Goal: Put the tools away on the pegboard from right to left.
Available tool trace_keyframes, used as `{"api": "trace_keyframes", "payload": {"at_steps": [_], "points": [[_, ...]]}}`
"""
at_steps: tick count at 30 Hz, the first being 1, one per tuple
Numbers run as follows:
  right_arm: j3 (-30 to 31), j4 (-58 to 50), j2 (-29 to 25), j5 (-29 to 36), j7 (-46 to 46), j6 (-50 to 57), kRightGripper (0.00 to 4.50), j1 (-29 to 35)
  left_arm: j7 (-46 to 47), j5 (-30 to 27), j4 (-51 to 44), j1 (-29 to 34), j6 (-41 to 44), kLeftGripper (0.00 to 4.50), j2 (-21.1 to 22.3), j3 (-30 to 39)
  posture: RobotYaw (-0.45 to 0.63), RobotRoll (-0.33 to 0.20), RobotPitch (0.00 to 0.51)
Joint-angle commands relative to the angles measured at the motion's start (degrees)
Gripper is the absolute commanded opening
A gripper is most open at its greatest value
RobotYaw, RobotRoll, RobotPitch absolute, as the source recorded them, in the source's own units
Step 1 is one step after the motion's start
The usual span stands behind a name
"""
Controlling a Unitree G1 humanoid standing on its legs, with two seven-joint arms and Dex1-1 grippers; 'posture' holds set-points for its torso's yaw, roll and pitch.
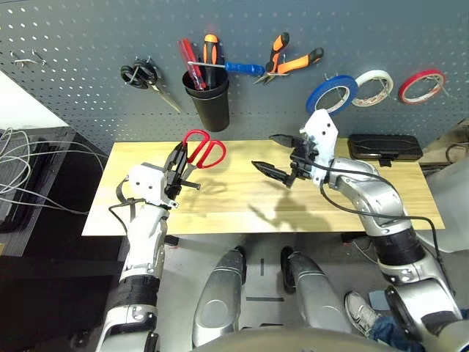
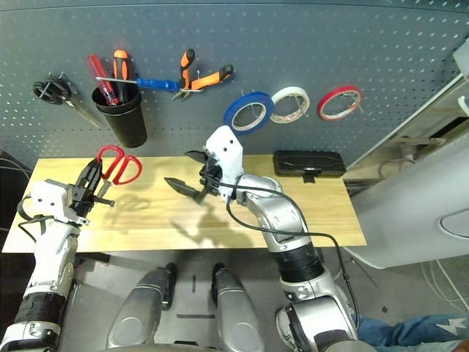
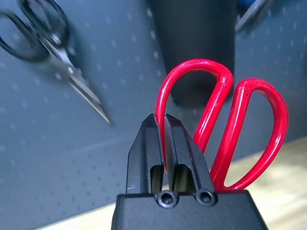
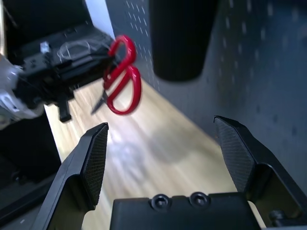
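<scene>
Risk: left claw (image 1: 178,167) is clamped on just one red loop of the red-handled scissors (image 1: 204,149), so they could swivel or slip while being hooked. Scissors: glossy red loops, held above tabletop (image 1: 242,198), centre-left of frame, below pegboard (image 1: 293,22). Right claw (image 1: 277,155) spread apart, empty, mid-frame.
</scene>
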Motion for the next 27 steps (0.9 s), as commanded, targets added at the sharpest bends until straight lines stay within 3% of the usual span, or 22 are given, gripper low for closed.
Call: {"api": "trace_keyframes", "payload": {"at_steps": [1,12,27], "points": [[0.63,0.40,0.70,-0.29,0.51,-2.91,4.50,-0.60,1.28,-0.90,-3.00,-2.02,-0.54,0.06,1.22,1.87,0.10,0.000,0.217],[0.02,1.43,3.69,0.21,-0.32,-7.38,4.50,-1.71,6.56,-1.34,-8.58,-10.69,4.79,0.06,2.33,4.41,0.11,0.000,0.215],[0.36,1.85,3.62,-0.37,-0.41,-7.76,4.50,-1.90,12.32,-0.01,-3.50,-12.83,7.09,0.06,4.92,9.16,0.11,0.000,0.212]]}}
